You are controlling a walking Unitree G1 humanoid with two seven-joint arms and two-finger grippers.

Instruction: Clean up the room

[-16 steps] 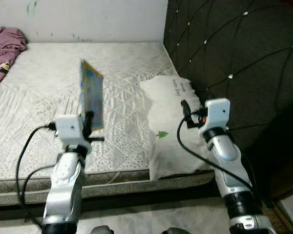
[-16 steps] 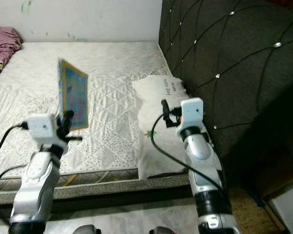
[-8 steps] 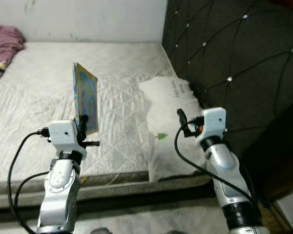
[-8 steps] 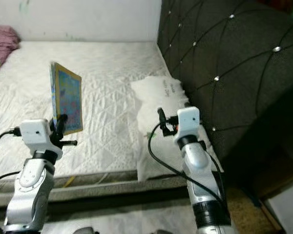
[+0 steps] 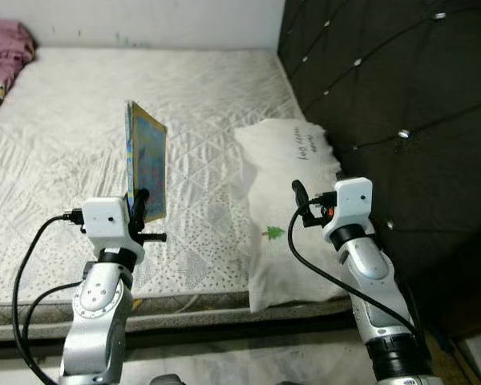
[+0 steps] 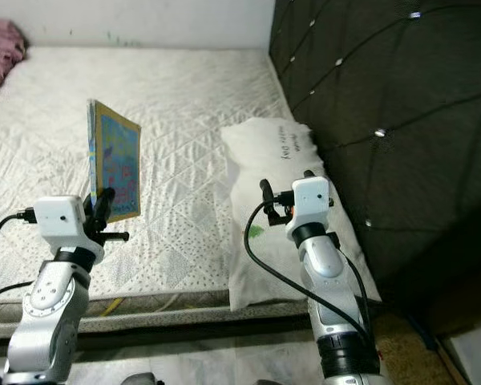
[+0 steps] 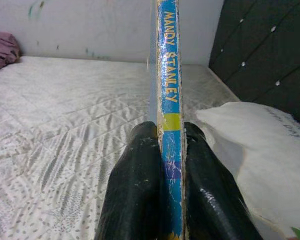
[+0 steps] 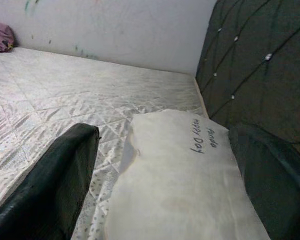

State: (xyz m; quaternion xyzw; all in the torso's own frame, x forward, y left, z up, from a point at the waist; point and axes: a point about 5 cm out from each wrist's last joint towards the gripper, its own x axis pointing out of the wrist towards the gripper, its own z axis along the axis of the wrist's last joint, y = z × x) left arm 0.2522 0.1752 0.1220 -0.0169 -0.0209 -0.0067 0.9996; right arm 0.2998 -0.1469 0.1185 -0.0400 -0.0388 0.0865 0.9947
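Left gripper: the left gripper was clamped on the lower end of a thin blue picture book with a yellow-edged cover; its 2 black fingers pressed against either side of the spine.
Book: it stood upright on edge, held above the near left part of the bed, its colourful cover facing right and its spine toward the robot. The spine read "MANDY STANLEY" in yellow letters in the left wrist view.
Right gripper: the right gripper was spread wide with nothing between its 2 black fingers, raised over the near end of a white rectangular pillow.
Pillow: it lay at the right side of the bed, just beside the headboard, with dark handwriting near its far end and a small green tree mark near its left edge.
Bed: a white quilted mattress with a diamond stitch pattern stretched from the near edge to the far wall.
Headboard: a dark tufted padded headboard with shiny studs ran along the right.
Far left: a crumpled mauve cloth lay on the mattress's far left corner.
Wall: a pale wall with small green marks stood behind the bed.
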